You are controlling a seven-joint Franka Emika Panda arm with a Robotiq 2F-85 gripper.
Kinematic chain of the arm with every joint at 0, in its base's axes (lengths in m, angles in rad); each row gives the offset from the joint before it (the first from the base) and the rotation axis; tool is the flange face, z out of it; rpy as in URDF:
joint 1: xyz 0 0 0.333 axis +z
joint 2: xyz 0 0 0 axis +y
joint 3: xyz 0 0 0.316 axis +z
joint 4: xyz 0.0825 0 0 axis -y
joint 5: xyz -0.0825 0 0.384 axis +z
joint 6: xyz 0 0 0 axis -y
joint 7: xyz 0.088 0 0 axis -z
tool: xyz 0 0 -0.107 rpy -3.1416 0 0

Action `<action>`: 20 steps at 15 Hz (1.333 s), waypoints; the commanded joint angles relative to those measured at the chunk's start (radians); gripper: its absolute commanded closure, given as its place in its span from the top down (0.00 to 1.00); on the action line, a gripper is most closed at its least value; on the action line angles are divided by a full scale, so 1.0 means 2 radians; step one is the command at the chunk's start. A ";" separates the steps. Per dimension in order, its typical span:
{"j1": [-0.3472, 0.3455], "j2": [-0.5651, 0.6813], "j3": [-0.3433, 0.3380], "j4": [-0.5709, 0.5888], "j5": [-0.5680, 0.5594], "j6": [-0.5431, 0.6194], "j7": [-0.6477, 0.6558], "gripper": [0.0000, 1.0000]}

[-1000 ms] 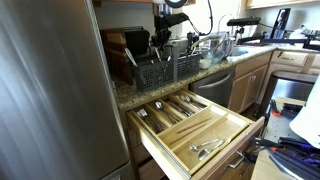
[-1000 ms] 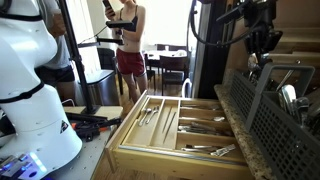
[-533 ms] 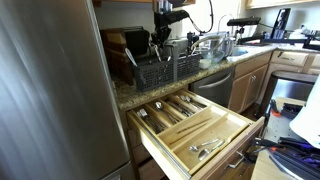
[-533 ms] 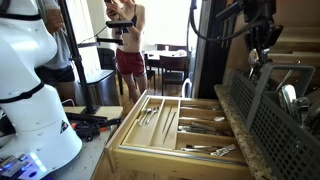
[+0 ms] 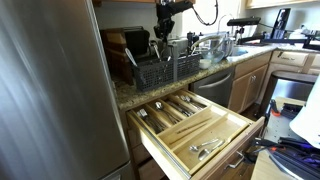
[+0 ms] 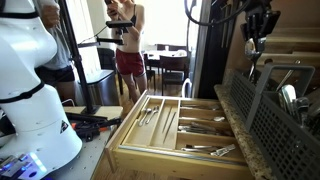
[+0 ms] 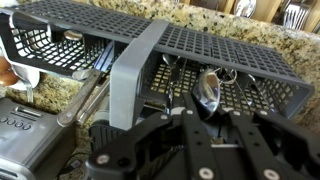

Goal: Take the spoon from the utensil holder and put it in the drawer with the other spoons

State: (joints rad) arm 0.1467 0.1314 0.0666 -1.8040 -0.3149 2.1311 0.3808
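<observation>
Silvery spoon (image 7: 210,88) is pinched at its bowl by the closed gripper (image 7: 198,110) above the utensil holder (image 7: 240,45).

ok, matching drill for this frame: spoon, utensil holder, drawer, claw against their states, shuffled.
1 spoon
2 utensil holder
3 drawer
4 claw

a pulled open
b shut
c standing on the granite counter
d held above the holder

Pairs: 1-d, 2-c, 3-a, 4-b
</observation>
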 commanded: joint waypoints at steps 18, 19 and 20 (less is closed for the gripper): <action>0.002 -0.082 0.030 -0.016 -0.011 -0.089 0.008 0.05; 0.002 -0.085 0.031 -0.016 -0.009 -0.094 0.004 0.05; 0.001 -0.088 0.033 -0.015 -0.008 -0.099 0.004 0.05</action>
State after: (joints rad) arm 0.1469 0.0095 0.1233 -1.8059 -0.3177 1.9792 0.3807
